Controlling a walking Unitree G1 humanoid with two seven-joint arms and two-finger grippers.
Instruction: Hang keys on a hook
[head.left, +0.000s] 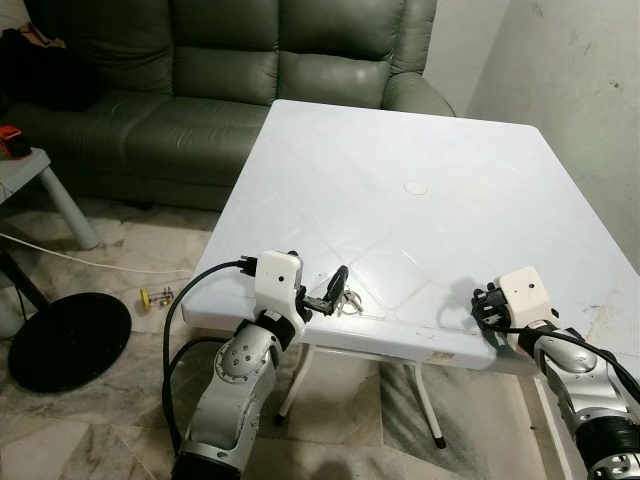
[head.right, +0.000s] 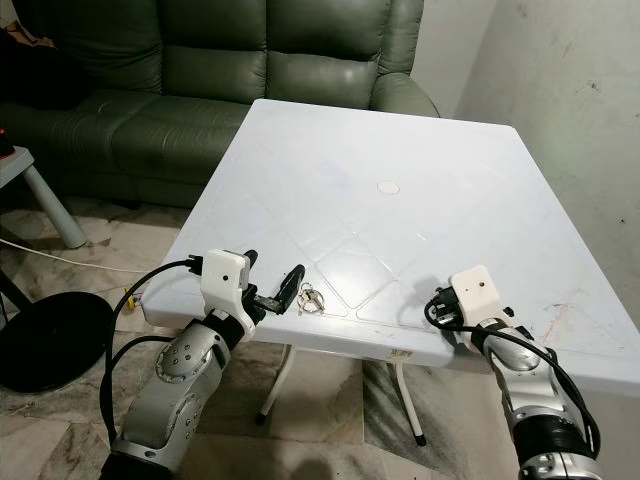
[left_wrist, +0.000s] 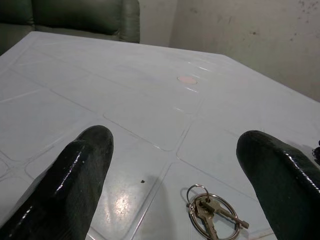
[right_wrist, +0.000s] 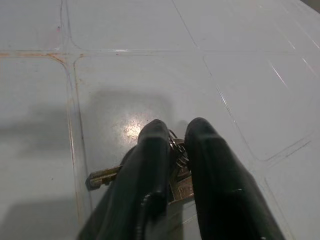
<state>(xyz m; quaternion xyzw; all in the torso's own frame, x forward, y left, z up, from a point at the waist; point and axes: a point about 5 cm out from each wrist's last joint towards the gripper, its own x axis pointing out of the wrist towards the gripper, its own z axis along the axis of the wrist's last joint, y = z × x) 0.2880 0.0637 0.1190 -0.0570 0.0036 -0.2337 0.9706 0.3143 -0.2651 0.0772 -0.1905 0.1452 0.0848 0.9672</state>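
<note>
A white desk (head.left: 400, 150) stands in front of a green sofa (head.left: 200, 90), with a pale wall (head.left: 580, 90) along its right side. A small round cap (head.left: 415, 187) sits near the middle of the desk top.

The left hand (head.left: 335, 293) reaches over the desk's near edge, close to the near left corner. Its fingers (left_wrist: 75, 180) are spread wide with nothing between them. A ring of keys (left_wrist: 212, 216) lies flat on the desk just beyond the fingertips, touching neither finger in the left wrist view. From the head views this ring (head.left: 350, 298) lies right by the near edge, just beside the tip of the left hand.

The right hand (head.left: 488, 302) is at the near edge too, toward the near right corner and well apart from the left one. In the right wrist view its fingers (right_wrist: 150, 165) are drawn nearly together over a second bunch of keys (right_wrist: 107, 176), with a ring showing in the narrow gap and a brass key sticking out to one side on the desk top. The bunch rests on the desk while the fingers close on it.

On the tiled floor (head.left: 120, 270) left of the desk sit a round black base (head.left: 65, 340) and a white cable (head.left: 90, 258).
</note>
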